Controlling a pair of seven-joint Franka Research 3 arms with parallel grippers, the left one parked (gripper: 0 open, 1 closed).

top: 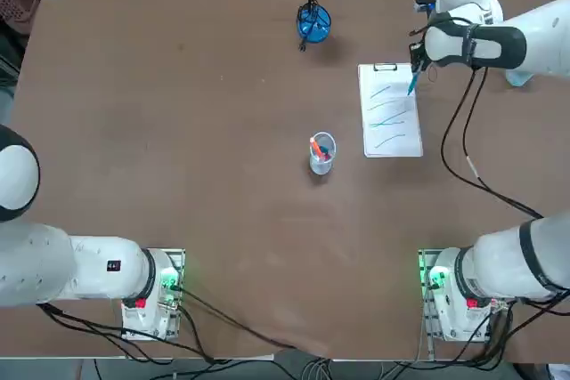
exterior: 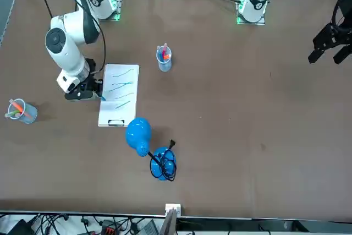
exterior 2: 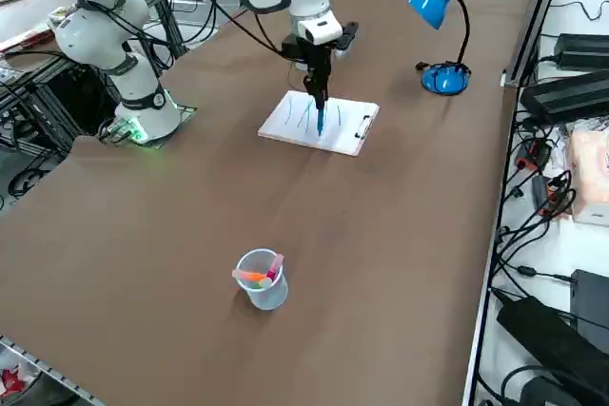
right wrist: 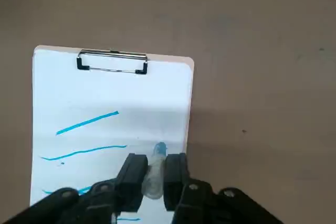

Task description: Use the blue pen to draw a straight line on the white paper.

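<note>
The white paper point(top: 391, 122) lies on a clipboard with its metal clip point(top: 385, 67) at the far short edge; several slanted teal lines cross it. My right gripper point(top: 417, 67) hangs over the sheet's far right corner, shut on the blue pen point(top: 412, 83), which points down toward the paper near its right edge. From the right side, the blue pen point(exterior 2: 320, 116) stands nearly upright under the gripper point(exterior 2: 317, 83), tip at the white paper point(exterior 2: 319, 124). In the wrist view the blue pen point(right wrist: 156, 169) sits between the fingers point(right wrist: 133, 174), its tip over the white paper point(right wrist: 110, 129).
A clear cup with orange and red pens point(top: 321, 152) stands left of the paper. A blue desk lamp point(top: 313, 20) sits at the far middle of the table. Another clear cup of pens point(exterior 2: 260, 279) stands near the table's right edge.
</note>
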